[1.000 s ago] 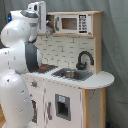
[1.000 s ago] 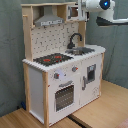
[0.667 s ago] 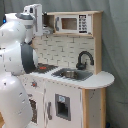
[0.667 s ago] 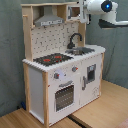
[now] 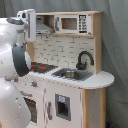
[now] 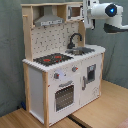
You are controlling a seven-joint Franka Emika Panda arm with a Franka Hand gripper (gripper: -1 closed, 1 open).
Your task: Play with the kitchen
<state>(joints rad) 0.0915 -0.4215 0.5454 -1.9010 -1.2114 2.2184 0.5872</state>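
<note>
The kitchen (image 6: pixel 60 65) stands on a wooden desk (image 6: pixel 102 107) before a grey curtain (image 5: pixel 115 45). My tool (image 6: pixel 90 14) hangs high at the second exterior view's right, just beside the microwave (image 5: pixel 73 23) shelf; it is set fully open. Below it lie the black faucet (image 6: pixel 74 39), steel sink (image 5: pixel 71 74) and red-ringed hob (image 6: pixel 52 59). My white arm (image 5: pixel 12 65) blocks the first exterior view's left

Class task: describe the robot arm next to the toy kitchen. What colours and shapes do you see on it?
The arm is glossy white, built from rounded, bulbous segments, with a dark grey band at one joint. In the second exterior view its end section is a white cylinder with a dark circular cap showing a small blue light. No cables or markings are discernible.
</note>
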